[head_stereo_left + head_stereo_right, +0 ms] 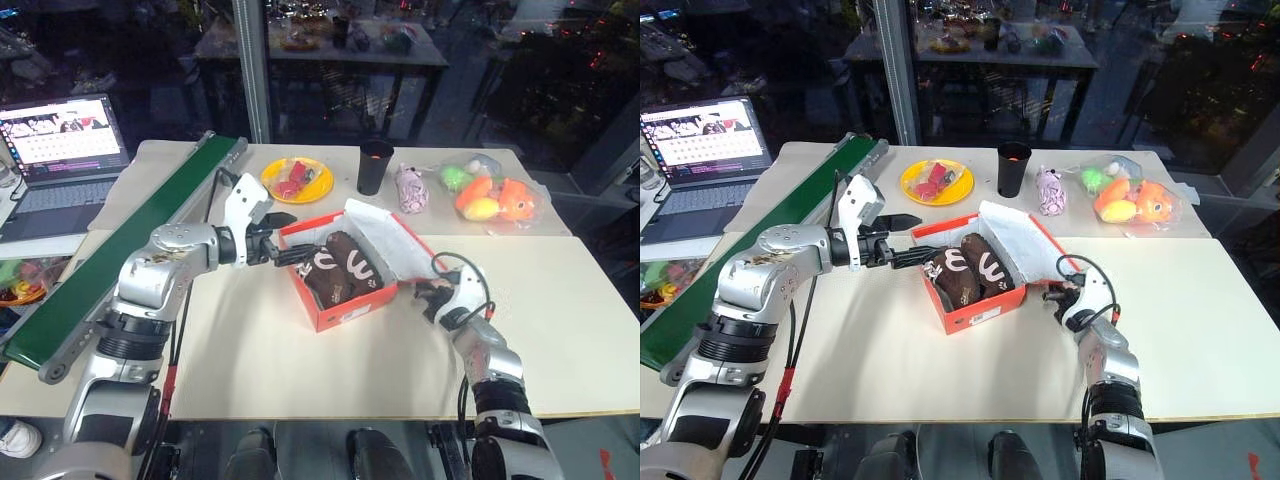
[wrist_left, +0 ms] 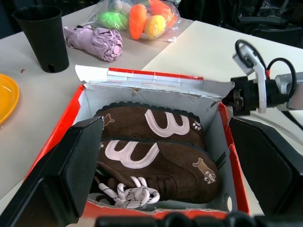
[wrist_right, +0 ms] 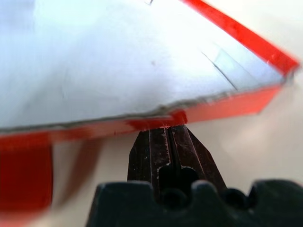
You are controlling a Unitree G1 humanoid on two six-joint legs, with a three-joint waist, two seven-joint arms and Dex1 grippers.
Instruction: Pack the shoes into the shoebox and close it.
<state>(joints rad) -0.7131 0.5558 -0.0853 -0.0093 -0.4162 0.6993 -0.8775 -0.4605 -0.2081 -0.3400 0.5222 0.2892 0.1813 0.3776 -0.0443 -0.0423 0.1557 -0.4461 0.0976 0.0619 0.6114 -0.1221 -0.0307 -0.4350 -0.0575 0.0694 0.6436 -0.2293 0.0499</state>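
Shut right pincer (image 3: 168, 137) seemingly beneath shoebox (image 1: 345, 312) lid edge; shoes (image 2: 156, 156) inside.

Shoes (image 2: 156, 156): brown suede-like nap, matt; pale smooth side marks; woven cord laces. Shoebox (image 2: 227, 156): cardboard, red outside, white matt inside, raw torn-looking edges on the lid. Table (image 1: 300, 370): pale, smooth, matt. Left gripper (image 2: 173, 179): matt black plastic fingers; arm casing brushed silvery metal. At 12 o'clock of the box, cup (image 1: 375, 166): black, slight sheen. Plate (image 1: 297, 180): glossy yellow plastic. Bag (image 1: 497, 200): clear crinkled film.
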